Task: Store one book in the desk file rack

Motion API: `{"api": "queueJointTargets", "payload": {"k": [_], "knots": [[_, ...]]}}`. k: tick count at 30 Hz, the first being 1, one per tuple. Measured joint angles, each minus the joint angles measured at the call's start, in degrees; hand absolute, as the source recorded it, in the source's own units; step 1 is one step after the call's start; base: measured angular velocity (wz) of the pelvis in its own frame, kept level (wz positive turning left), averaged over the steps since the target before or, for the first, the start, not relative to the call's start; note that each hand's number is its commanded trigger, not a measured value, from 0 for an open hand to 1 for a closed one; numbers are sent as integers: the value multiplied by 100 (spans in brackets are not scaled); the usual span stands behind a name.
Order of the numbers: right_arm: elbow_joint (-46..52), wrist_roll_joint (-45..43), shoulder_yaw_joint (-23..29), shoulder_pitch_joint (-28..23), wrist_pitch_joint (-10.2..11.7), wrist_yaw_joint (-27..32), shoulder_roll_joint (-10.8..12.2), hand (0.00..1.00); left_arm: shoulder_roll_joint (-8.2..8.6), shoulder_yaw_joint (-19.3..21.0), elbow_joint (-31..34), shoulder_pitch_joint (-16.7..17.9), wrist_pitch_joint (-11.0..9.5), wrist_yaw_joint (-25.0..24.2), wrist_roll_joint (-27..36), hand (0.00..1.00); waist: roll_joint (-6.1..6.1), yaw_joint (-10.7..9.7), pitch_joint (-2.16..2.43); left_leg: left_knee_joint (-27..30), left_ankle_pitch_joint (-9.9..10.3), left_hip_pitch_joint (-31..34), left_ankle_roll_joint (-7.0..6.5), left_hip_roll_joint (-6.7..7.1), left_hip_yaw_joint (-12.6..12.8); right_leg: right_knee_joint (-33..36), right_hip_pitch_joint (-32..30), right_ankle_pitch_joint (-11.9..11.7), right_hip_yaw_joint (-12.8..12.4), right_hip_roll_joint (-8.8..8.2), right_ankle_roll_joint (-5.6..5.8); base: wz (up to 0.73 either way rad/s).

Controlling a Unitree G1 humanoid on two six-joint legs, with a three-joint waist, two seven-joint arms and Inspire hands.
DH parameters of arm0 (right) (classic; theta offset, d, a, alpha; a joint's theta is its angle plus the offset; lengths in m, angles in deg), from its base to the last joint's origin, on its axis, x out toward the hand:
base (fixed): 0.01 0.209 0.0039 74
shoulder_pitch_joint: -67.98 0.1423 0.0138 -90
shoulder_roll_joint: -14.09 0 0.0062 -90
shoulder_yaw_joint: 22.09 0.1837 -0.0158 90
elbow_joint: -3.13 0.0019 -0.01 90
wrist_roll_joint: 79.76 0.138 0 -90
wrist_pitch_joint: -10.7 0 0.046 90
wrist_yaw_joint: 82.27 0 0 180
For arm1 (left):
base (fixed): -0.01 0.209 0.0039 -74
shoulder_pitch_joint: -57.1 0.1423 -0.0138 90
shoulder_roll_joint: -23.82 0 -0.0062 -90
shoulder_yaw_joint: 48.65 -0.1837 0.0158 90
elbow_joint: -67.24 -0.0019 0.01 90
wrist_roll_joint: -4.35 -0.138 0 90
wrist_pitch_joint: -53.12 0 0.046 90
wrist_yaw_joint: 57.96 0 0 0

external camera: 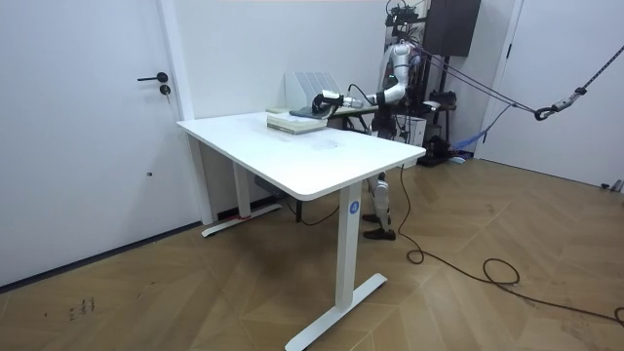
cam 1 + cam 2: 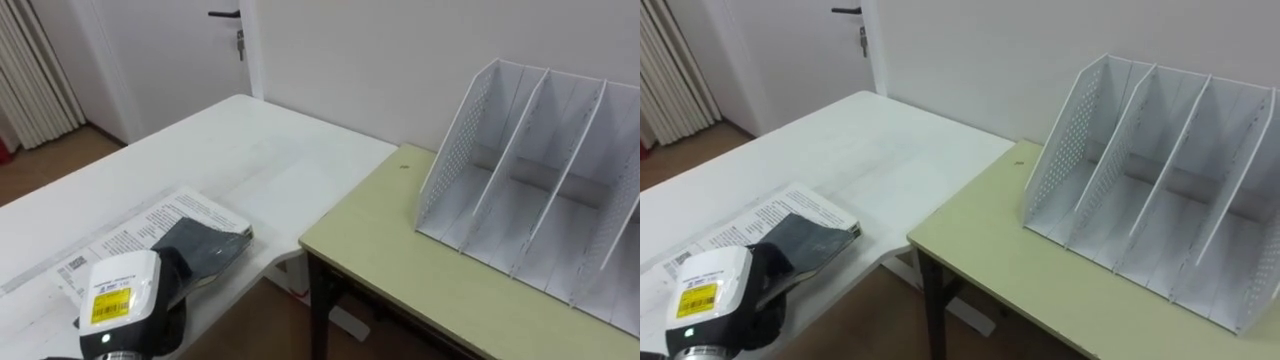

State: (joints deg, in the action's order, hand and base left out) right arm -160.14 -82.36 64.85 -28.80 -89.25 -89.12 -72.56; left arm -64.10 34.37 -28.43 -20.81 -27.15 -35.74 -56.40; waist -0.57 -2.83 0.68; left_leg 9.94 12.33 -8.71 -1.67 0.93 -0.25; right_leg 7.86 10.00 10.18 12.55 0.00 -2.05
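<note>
Nothing is stored yet. The rack [image 2: 540,180] stands on the far right part of the desk [image 2: 400,260], and as far as I can see its slots hold nothing. The dark book [image 2: 150,228] lies on top of a white book on the white table [image 2: 230,150], by the table's near edge and close to the desk's near left corner. Most of the job is still ahead of me: finish the grip, lift, carry the book across the gap between table and desk, stand it up and slide it between two dividers.

My left hand [image 2: 200,245] reaches in from the lower left and has the book's near end between its fingers. The fingers are closing on the book, pointing toward the desk. Their tips stop short of the book's edge on that side. They are round the book, so I judge this as a grip closing, not just resting or pressing. I cannot tell where the thumb is.

In the room view, my hand [image 1: 320,102] is stretched out over the book [image 1: 292,121] at the table's far edge, with the rack [image 1: 310,86] just behind.

Next I need to finish closing the fingers on the book before lifting, or it may slide off the table's edge.
</note>
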Motion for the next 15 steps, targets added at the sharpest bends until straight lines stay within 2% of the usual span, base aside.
{"api": "queueJointTargets", "payload": {"k": [4,9,12,15], "knots": [[26,7,-32,4,8,32,-10,0,2,5,95,-22,12,-8,105,100,-15,3,-1,-18,0,13,0,1,7,-6,1,3,3,-2,3,0],[26,25,-73,4,83,120,-9,0,-2,87,348,16,-37,-157,765,100,-29,-1,2,6,-13,17,-8,17,13,-9,9,9,47,-24,12,4],[23,23,-68,12,286,186,-11,0,5,213,598,48,-181,-305,1375,100,-20,9,-3,29,-18,15,-15,15,1,-11,7,15,63,-45,23,1],[32,27,-33,86,450,193,-4,0,7,358,678,41,-426,-387,2014,100,-9,21,-14,50,-18,7,-15,3,-1,-7,15,25,87,-61,38,4]]}}
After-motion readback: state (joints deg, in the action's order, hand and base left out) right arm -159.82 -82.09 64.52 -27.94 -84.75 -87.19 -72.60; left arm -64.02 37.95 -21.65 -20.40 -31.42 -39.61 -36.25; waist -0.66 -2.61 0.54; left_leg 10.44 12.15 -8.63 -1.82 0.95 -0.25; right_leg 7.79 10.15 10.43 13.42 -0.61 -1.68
